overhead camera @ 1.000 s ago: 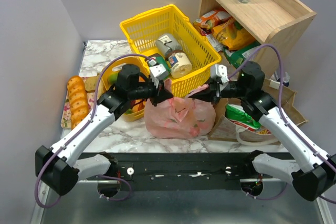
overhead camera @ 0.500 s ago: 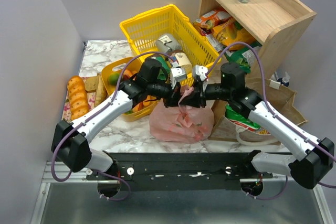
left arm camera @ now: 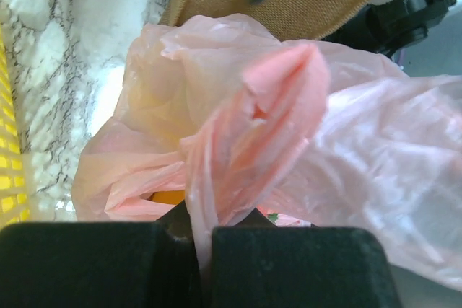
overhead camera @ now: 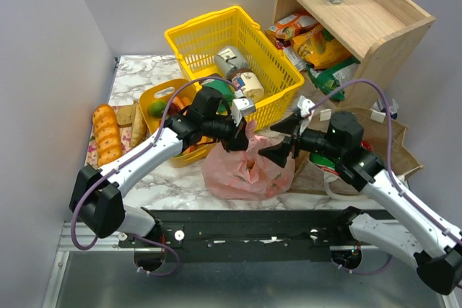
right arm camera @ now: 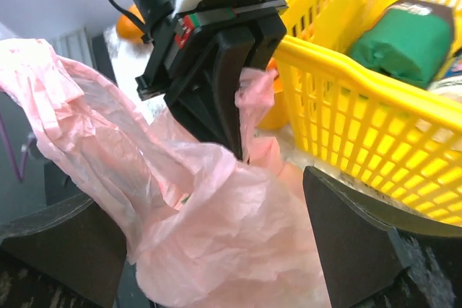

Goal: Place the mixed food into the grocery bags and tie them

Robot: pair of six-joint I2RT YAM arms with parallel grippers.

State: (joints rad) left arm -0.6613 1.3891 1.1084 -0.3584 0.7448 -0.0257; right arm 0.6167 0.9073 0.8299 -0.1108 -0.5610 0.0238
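White marble counter (overhead camera: 137, 70), yellow plastic mesh basket (overhead camera: 209, 37) at rear. Thin translucent pink plastic bag (overhead camera: 249, 171) on counter near front edge, between arms. Left jaws closed, pinching bag's twisted top. Right jaws spread wide, loose bag plastic between them, ungripped.

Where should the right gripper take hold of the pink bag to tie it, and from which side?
Probably the free flap of the pink bag, which stands up as a narrow gathered strip. Come from the bag's right. The left gripper is shut on the other strip from the left, the yellow basket crowds the far side, and the open right gripper faces the flap.
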